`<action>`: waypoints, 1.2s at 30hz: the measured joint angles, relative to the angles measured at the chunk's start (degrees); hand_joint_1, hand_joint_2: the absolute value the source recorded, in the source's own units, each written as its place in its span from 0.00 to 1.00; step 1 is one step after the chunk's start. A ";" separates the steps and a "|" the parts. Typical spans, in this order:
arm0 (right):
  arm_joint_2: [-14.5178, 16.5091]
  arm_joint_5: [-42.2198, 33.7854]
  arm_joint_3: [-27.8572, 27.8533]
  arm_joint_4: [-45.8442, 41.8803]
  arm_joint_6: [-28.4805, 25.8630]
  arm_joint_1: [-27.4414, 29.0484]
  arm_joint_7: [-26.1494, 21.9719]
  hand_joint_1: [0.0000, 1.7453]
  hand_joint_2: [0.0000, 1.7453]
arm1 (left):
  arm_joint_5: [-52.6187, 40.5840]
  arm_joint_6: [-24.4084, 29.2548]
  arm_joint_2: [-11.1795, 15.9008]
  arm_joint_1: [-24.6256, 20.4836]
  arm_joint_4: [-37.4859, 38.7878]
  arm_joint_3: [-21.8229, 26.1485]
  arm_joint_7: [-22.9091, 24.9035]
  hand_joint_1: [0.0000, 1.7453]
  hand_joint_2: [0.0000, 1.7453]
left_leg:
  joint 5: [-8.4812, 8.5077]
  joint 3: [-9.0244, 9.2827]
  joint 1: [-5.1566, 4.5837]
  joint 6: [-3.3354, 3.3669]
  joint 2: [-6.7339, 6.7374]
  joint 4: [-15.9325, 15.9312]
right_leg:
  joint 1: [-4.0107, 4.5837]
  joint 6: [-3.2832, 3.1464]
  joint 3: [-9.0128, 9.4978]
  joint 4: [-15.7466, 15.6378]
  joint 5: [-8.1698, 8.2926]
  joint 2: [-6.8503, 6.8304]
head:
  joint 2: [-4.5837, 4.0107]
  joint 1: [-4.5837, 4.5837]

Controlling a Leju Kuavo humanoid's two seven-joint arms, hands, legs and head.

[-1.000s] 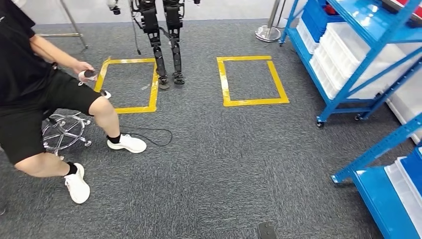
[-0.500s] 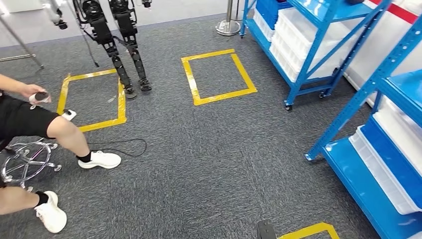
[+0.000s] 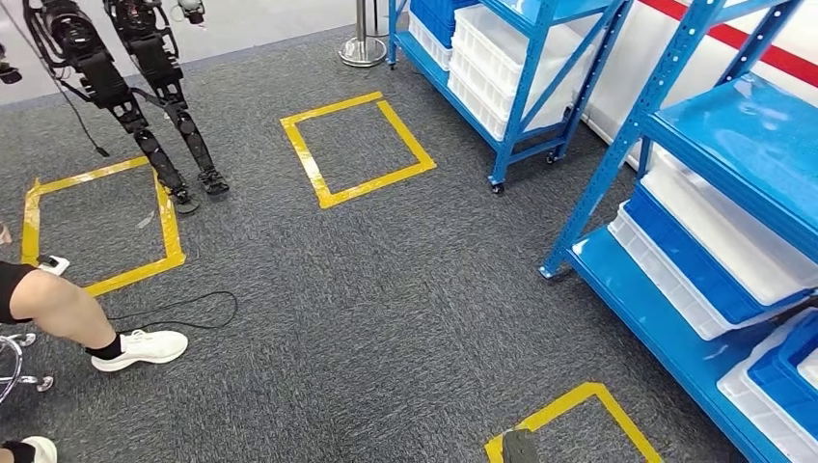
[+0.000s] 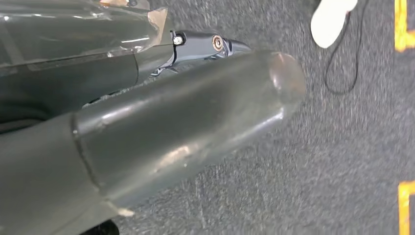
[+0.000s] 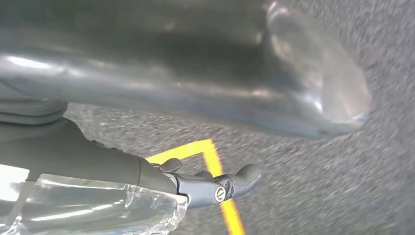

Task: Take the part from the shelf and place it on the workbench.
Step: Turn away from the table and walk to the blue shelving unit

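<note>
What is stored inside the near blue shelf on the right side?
The near blue shelf holds stacked white trays and blue trays on its lower levels, and a blue crate on the bottom. Their contents are hidden, so no part can be seen.

Both arms hang low, their wrist cameras looking down. The left hand shows its thick grey thumb stretched out long, one darker finger extended straight beside it — nothing held. The right hand looks the same — thumb out, a dark finger straight, seemingly empty, though blurred.
</note>
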 joint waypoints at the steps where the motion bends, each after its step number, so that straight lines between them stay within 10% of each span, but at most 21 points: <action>1: -0.07 0.00 -0.08 0.02 -0.01 0.09 -0.02 0.00 0.00 | -0.02 0.01 0.00 -0.06 0.08 0.00 0.00 0.00 0.00 | -0.05 0.07 0.00 -0.09 0.72 0.01 | -0.11 0.45 1.62 -2.71 1.14 -0.42 | -0.01 0.01; 5: -0.20 -0.12 -0.47 0.04 -0.01 -0.16 -0.09 0.00 0.00 | -0.13 0.39 0.08 -0.27 0.30 0.07 0.00 0.00 0.00 | -0.75 0.77 -0.52 -1.26 3.07 0.18 | 0.05 0.52 8.84 -15.09 5.22 -4.55 | -0.01 -0.08; 8: -0.32 -0.27 -0.84 0.09 -0.03 0.14 -0.10 0.00 0.00 | -0.57 0.77 0.13 -0.56 0.32 0.12 -0.01 0.00 0.00 | -1.17 1.30 -0.18 -2.24 4.07 0.22 | 0.08 -0.81 8.75 -15.51 5.63 -3.12 | -0.01 -0.43; 14: -0.21 -0.21 -1.18 0.14 -0.06 0.14 -0.12 0.00 0.00 | -1.45 2.11 0.21 -0.08 0.32 0.02 -0.01 0.00 0.00 | -9.15 -5.72 0.36 -2.73 -2.30 15.44 | 0.32 -2.75 8.73 -15.65 6.24 0.79 | -0.01 -0.77; 16: -0.24 -0.17 -1.26 0.16 -0.06 0.32 -0.13 0.00 0.00 | -1.29 2.08 0.22 0.08 0.22 0.00 -0.01 0.00 0.00 | -6.88 -5.62 0.37 -2.45 -2.59 14.27 | 0.51 -2.82 8.82 -15.61 6.29 2.31 | 0.00 -0.76; 19: -0.13 -0.04 -1.39 0.19 -0.05 0.26 -0.13 0.00 0.00 | 0.06 0.44 0.27 0.14 0.03 0.01 -0.01 0.00 0.00 | -1.47 -1.21 0.42 -1.84 -5.77 4.03 | 0.68 -2.62 8.89 -15.45 6.37 4.36 | -0.01 -0.73; 21: -0.01 0.02 -1.51 0.19 -0.03 0.12 -0.13 0.00 0.00 | 0.45 -0.30 0.33 0.19 -0.16 0.02 -0.01 0.00 0.00 | -1.02 -0.15 0.16 -1.59 -7.03 1.48 | 0.71 -2.05 8.42 -15.42 6.63 5.49 | -0.01 -0.70; 25: 0.04 0.01 -1.79 0.19 0.00 0.15 -0.12 0.00 0.00 | 0.61 -0.73 0.36 -0.04 -0.61 0.05 -0.01 0.00 0.00 | 0.09 0.20 -0.06 -0.22 -4.43 0.06 | 0.55 -1.03 6.41 -13.35 6.04 4.54 | -0.01 -0.55; 30: 0.05 0.01 -2.10 0.20 0.01 0.06 -0.10 0.00 0.00 | 0.63 -0.78 0.39 0.30 -0.73 0.31 -0.01 0.00 0.00 | 0.36 -0.01 -0.34 0.25 -0.11 -0.28 | -0.05 -0.65 -0.62 1.04 0.23 0.17 | -0.01 -0.04; 33: -0.01 0.06 -2.14 0.21 0.00 0.15 -0.10 0.00 0.00 | 0.63 -1.05 0.40 0.27 -0.77 0.38 -0.01 0.00 0.00 | 0.15 0.23 -0.25 -0.25 2.00 -0.20 | -0.73 0.95 4.96 -8.05 3.35 -1.93 | -0.01 0.08; 36: 0.04 0.20 -2.14 0.21 0.00 -0.12 -0.10 0.00 0.00 | 0.62 -1.41 0.48 0.27 -1.04 0.49 -0.01 0.00 0.00 | -0.42 0.62 -0.56 -1.53 3.73 0.02 | -0.51 0.47 9.11 -15.37 5.27 -4.30 | -0.01 -0.09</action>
